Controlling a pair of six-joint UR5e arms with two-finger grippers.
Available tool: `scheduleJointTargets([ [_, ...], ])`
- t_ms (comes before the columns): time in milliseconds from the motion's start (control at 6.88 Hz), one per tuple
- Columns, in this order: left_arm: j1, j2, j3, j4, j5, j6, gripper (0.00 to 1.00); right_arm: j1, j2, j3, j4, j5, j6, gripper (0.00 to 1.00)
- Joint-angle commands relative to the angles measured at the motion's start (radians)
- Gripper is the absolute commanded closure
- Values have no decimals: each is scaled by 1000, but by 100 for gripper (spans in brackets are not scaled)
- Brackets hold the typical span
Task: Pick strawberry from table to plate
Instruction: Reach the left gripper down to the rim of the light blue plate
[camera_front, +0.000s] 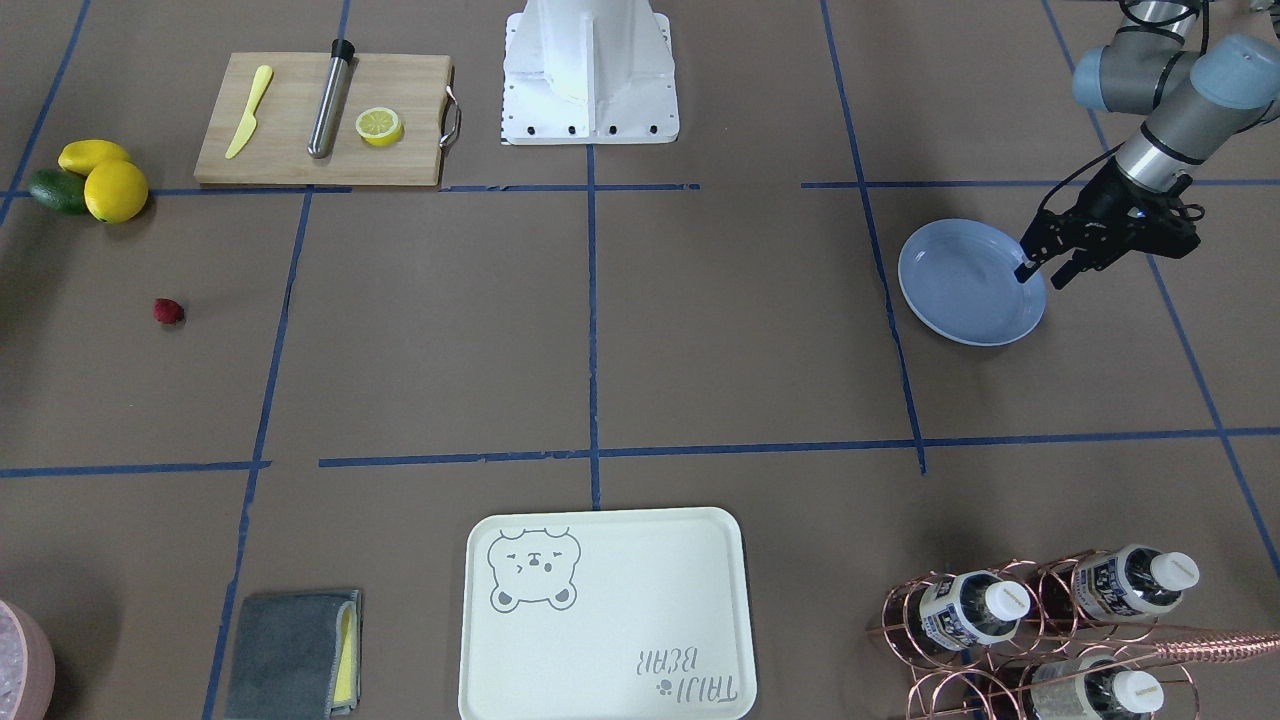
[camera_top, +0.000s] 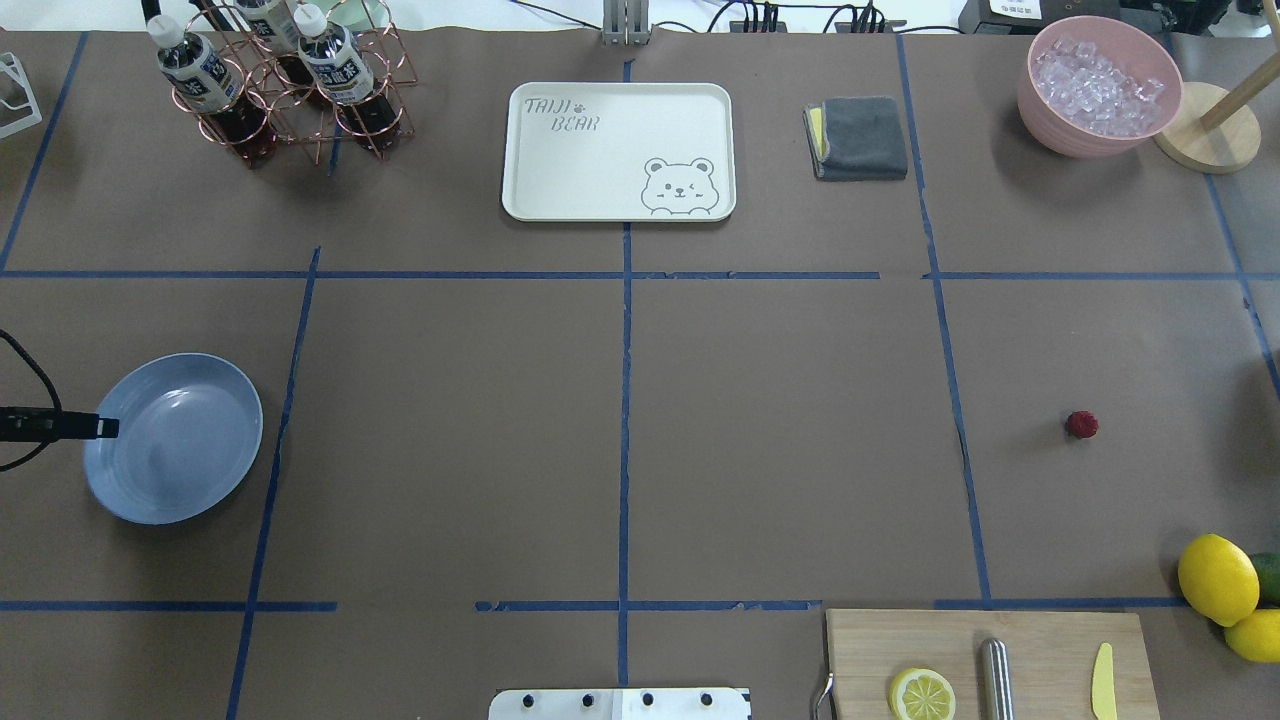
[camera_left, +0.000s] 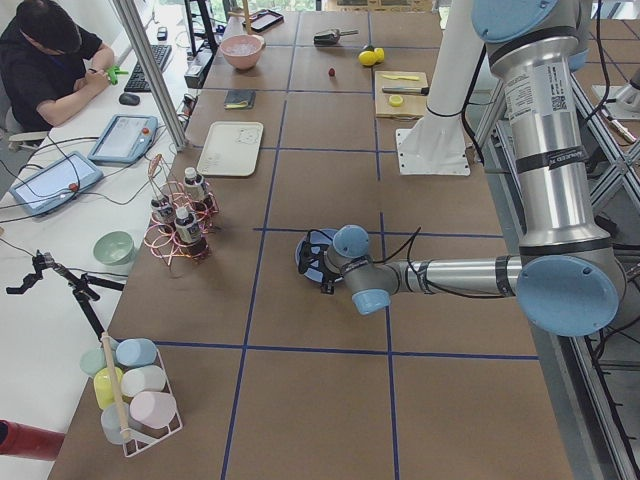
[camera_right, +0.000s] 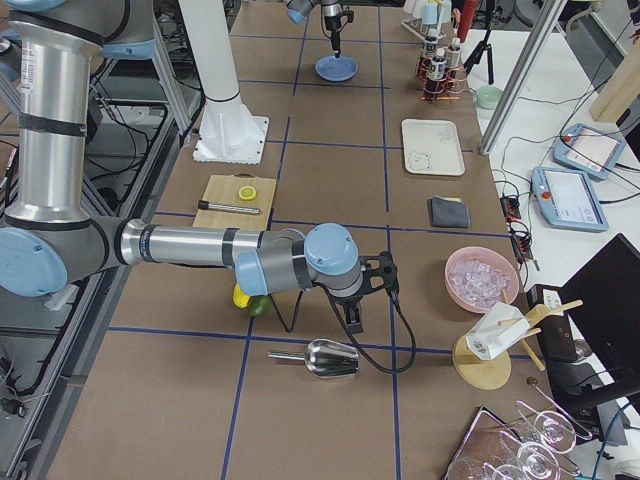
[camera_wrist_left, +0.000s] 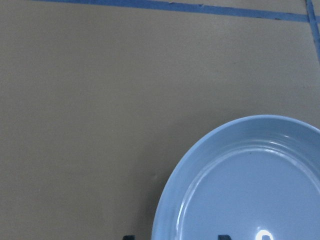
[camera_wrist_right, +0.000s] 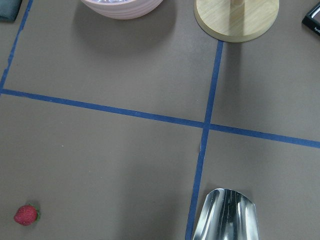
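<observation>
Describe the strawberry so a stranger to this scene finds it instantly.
Start at the wooden cutting board on the robot's right. Beside its outer end sit lemons; the strawberry lies alone on the table farther from the robot. It is tiny and dark red, unlike the big yellow fruit.
</observation>
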Motion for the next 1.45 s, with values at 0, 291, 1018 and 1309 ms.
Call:
scheduleJointTargets([
  [0,9,3,5,-4,2,-1,39,0,0,-2,-1,0,2,0],
  [291,23,2,3,-4,2,-7,62,0,0,-6,0,0,2,0],
  [1018,20,-3,-84,16,-51,-2,100,0,-6,-6,0,0,2,0],
  [1309,17,-87,-188,209,-75,-11,100,0,-16,-6,0,2,2,0],
])
